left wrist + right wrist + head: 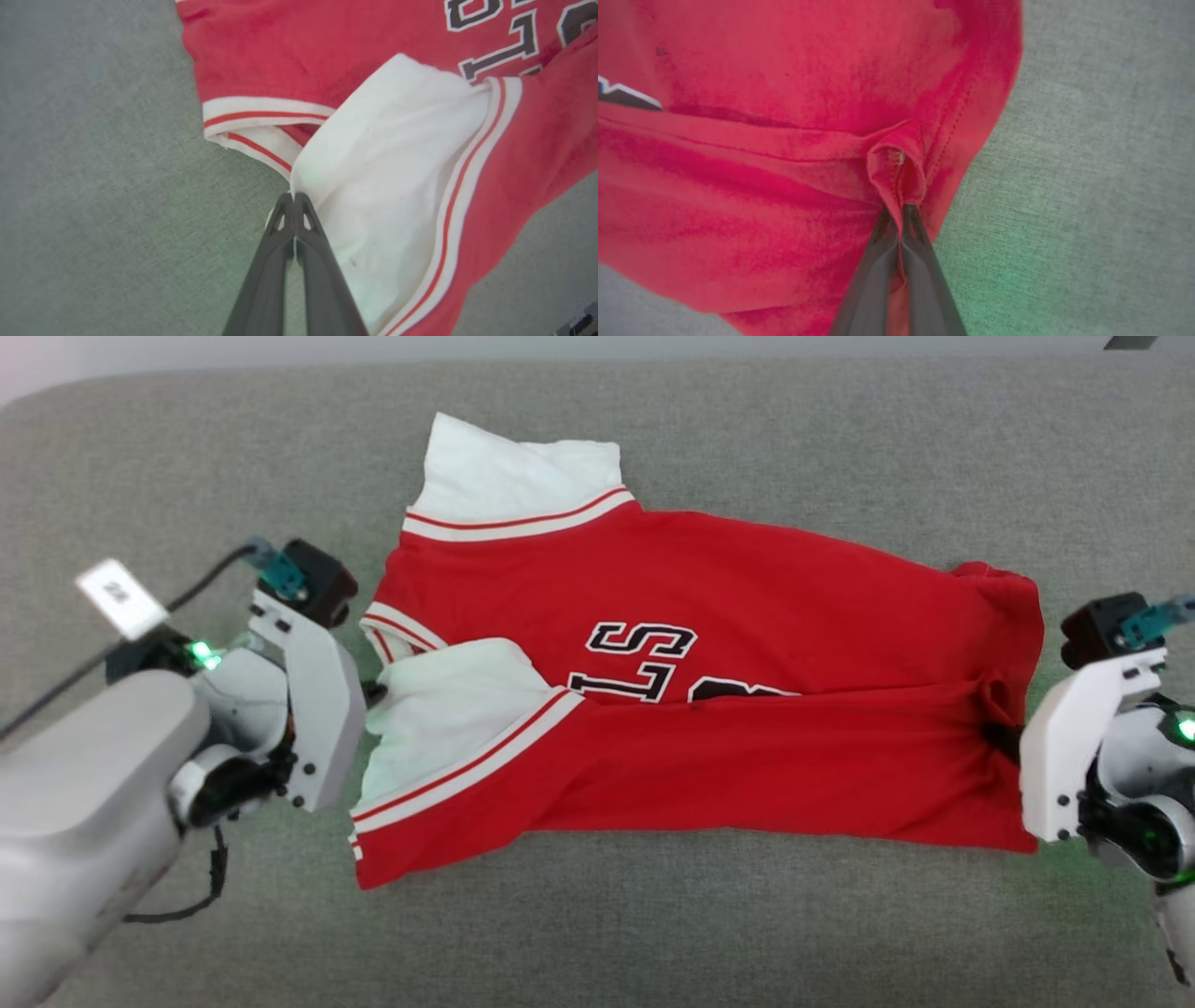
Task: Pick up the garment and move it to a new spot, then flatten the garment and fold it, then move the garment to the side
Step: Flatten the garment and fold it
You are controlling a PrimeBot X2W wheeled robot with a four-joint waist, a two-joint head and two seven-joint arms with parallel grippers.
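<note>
Fold apparently covers garment (747, 579) lettering (644, 658).

A fold of the garment (747, 588) covers part of the black letters (642, 639); the white tag (119, 597) is unreadable.

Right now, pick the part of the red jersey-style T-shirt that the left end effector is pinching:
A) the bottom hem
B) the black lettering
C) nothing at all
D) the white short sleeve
D: in the left wrist view, the left end effector is shut on the edge of the white short sleeve of the red jersey-style T-shirt.
</note>
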